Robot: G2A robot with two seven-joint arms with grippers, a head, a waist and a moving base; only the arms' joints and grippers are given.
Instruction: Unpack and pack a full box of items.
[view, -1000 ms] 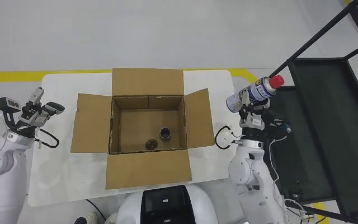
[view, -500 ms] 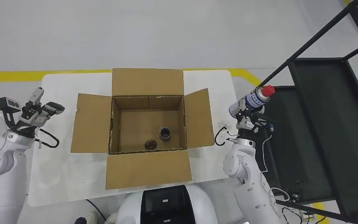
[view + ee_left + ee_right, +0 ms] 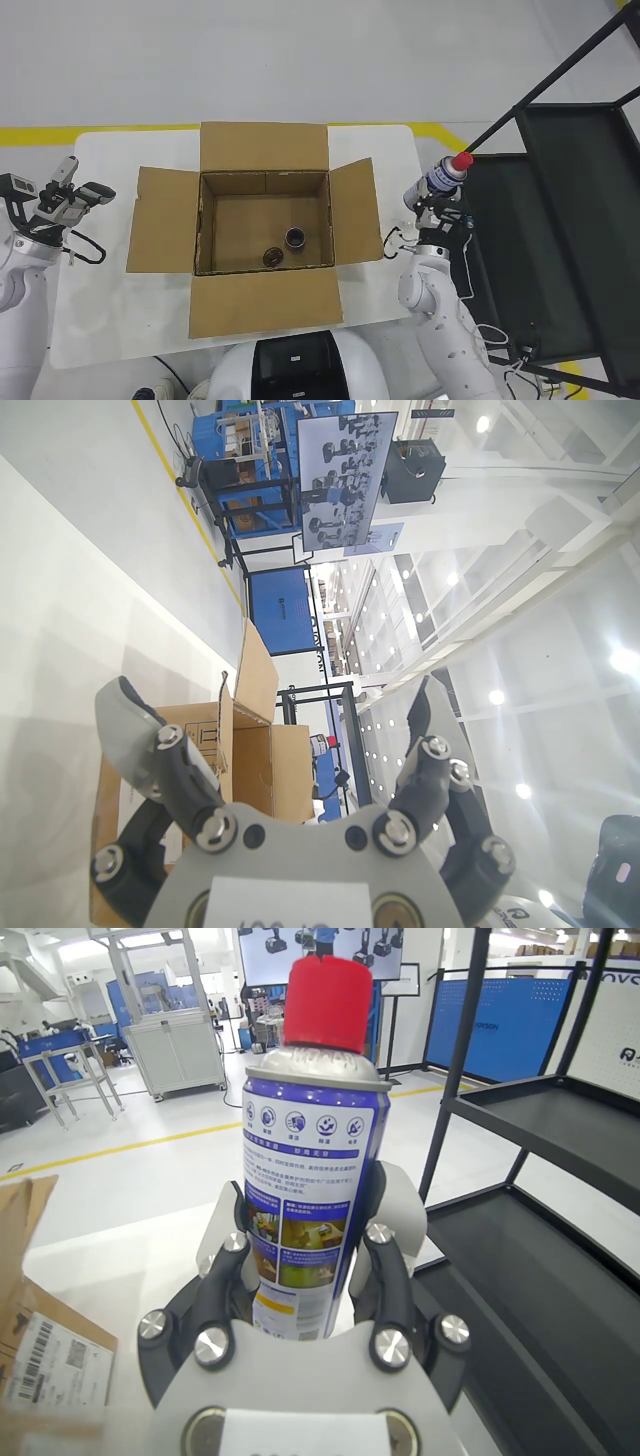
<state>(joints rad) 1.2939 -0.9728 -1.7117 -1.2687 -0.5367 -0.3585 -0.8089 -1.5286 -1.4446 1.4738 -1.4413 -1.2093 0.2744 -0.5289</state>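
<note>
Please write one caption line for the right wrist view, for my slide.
The right gripper holds a spray can with a red cap, next to a black shelf rack.

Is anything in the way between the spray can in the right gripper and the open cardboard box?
Nothing visible blocks it. Between the spray can, shut in the right gripper, and the box lies only the box's right flap, folded outward. Two small round items sit near the box's front wall.
</note>
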